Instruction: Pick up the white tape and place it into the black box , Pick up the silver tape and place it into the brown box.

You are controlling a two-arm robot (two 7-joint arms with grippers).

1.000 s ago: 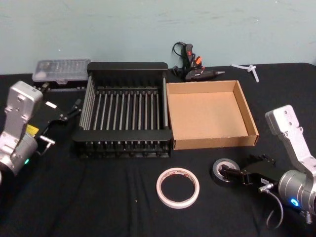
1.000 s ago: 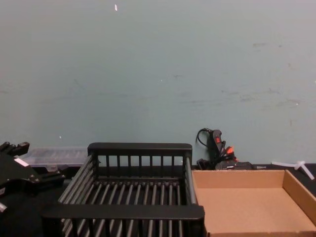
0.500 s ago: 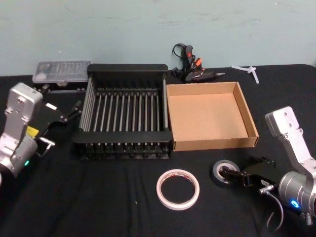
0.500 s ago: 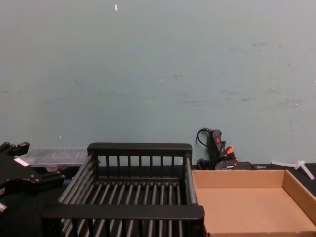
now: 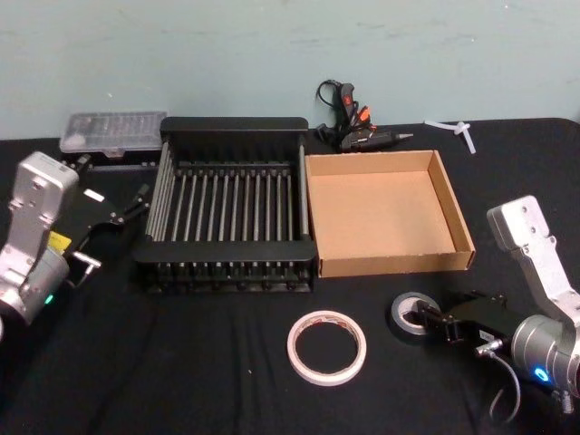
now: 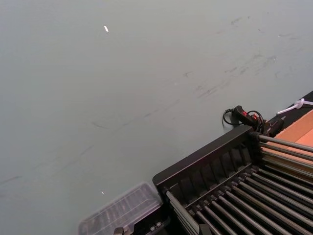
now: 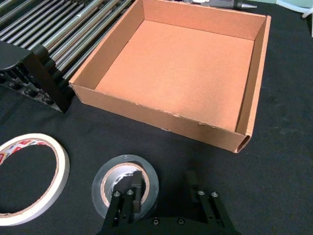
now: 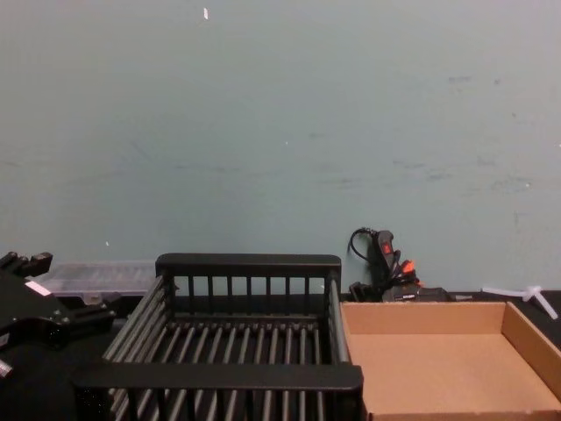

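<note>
The right claw (image 7: 164, 196), open and holding nothing, is straddling the small thick grey-silver tape roll (image 7: 124, 183) (one finger in its hole); closing off-centre risks flicking it away.

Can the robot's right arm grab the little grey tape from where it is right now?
Probably yes. The right gripper is open and right at the grey tape, with one finger over the hole and the other outside the roll. Nothing lies between them.

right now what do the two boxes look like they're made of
The brown box looks like plain matte cardboard: tan, thin walls, a rough torn-looking front edge. The black box seems to be moulded plastic, matte black, with thick flat rails; its floor bars catch the light, so they may be metal.
</note>
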